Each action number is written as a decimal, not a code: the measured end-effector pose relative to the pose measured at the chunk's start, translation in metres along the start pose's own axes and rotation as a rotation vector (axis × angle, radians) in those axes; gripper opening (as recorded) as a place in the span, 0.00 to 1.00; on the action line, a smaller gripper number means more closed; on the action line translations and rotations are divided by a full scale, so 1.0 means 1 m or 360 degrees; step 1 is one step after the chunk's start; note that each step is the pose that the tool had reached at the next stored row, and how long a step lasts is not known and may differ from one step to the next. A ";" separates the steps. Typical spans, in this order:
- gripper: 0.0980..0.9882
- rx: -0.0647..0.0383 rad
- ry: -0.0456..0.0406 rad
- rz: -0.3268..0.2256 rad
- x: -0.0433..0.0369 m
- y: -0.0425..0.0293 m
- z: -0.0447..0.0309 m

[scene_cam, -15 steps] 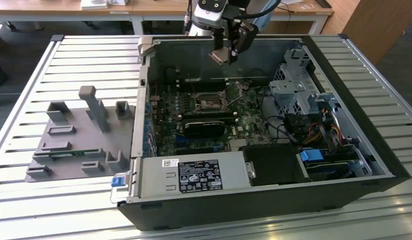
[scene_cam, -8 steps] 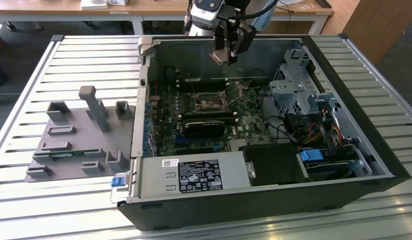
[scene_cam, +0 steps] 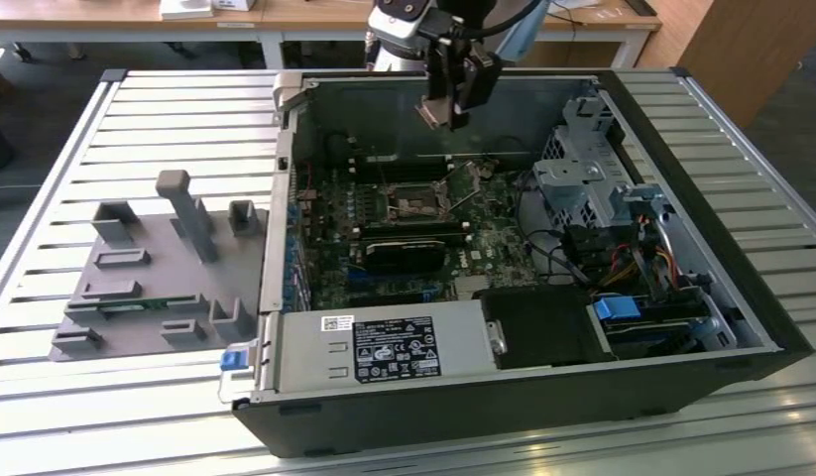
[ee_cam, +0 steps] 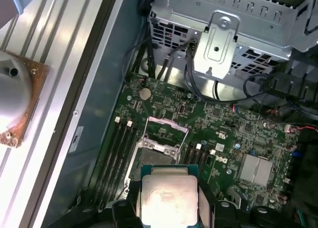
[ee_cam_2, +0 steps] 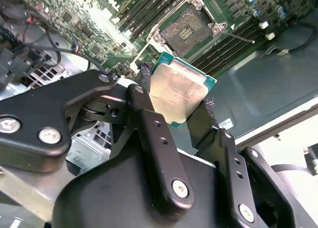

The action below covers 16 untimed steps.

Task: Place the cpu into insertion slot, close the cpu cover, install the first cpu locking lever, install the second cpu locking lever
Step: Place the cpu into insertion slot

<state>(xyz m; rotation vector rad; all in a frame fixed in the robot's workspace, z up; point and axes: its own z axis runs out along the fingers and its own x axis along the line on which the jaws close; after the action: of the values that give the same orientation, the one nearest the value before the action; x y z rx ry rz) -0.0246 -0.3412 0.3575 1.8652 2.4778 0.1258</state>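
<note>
Grey-silver metal top of the cpu pinched edge to edge between the black fingers of the gripper, jaws closed down to the chip's width and no further. Held in the air, clear of the green motherboard. In the exterior view, hanging at about twelve o'clock from the insertion slot, inside the open computer case. Slot bare, dark centre showing, cpu cover tipped up off it. Power supply at six o'clock from the slot, grey fixture at nine.
</note>
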 end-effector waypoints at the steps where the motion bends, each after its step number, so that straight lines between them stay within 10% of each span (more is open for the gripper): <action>1: 0.50 0.0000 -0.0002 0.0024 0.0000 0.0000 0.0001; 16: 0.50 -0.0003 -0.0032 0.0372 0.0001 -0.0002 0.0032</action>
<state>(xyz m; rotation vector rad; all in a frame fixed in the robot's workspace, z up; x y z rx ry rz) -0.0246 -0.3410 0.3543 2.1374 2.2375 0.1155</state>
